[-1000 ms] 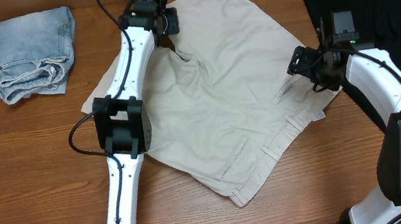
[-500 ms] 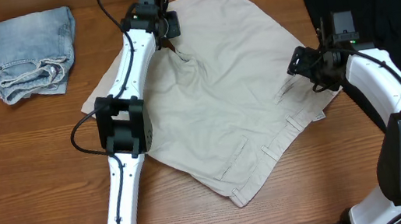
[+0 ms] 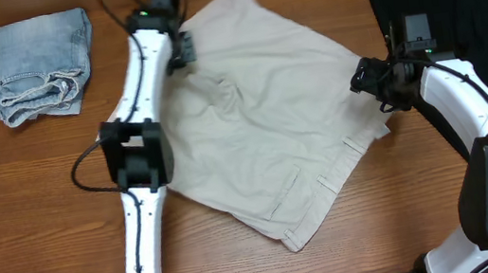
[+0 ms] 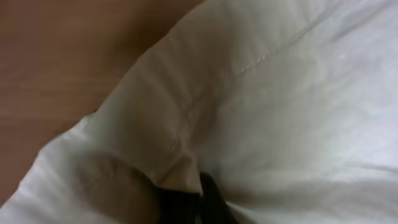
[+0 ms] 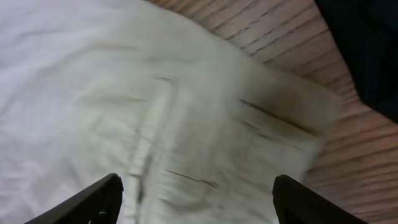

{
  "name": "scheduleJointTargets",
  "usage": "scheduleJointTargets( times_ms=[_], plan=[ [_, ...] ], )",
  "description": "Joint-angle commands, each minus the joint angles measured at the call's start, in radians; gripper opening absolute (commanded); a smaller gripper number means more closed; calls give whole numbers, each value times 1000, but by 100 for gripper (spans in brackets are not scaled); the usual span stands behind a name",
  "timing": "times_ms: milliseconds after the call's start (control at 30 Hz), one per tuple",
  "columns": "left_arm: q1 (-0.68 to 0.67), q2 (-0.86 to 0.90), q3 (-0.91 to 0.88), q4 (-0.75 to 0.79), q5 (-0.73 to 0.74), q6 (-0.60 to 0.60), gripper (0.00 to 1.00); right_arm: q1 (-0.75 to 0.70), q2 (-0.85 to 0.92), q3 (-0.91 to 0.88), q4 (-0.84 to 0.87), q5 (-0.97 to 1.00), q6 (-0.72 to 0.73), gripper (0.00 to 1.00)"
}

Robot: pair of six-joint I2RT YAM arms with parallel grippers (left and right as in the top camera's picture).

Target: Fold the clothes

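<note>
Cream cotton shorts (image 3: 271,123), creased, diamond-shaped spread

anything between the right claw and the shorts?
Nothing visible. The right claw is open just above the right edge of the shorts, and the wrist view shows only bare cloth below it. The black clothes lie further right, not across the shorts. The jeans sit far left.
</note>
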Motion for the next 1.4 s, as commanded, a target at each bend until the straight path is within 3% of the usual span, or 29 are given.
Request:
scheduleJointTargets(
  times_ms=[0, 300, 500, 533, 567, 600, 700, 733, 867, 1200, 1367],
  plan=[
    [109, 60, -40, -128, -104, -16, 4, 29, 25, -4, 7, 7, 6, 81],
    [244, 61, -40, -423, -61, -36, 4, 124, 55, -4, 109, 5, 29, 80],
    [241, 61, -45, -442, 23, -12, 4, 151, 113, -4, 225, 5, 20, 80],
    [237, 61, -45, -441, 38, -10, 8, 151, 128, -4, 249, 4, 19, 80],
    [230, 61, -45, -437, 35, -8, 44, 151, 148, -4, 284, 0, -8, 80],
    [227, 61, -45, -430, 24, -2, 60, 151, 159, -4, 303, -3, -33, 80],
    [224, 61, -45, -379, -41, -2, 90, 151, 169, -4, 333, -4, -89, 81],
    [224, 61, -42, -367, -54, -3, 94, 151, 169, -4, 343, -8, -108, 81],
    [230, 49, 39, -359, -45, -2, 98, 151, 171, -3, 425, -70, -225, 81],
    [211, 39, 436, -316, 106, 44, 99, 151, 268, -3, 485, -70, -266, 77],
    [192, -37, 432, -255, 116, 44, 99, 151, 296, -3, 490, -69, -262, 75]
  ],
)
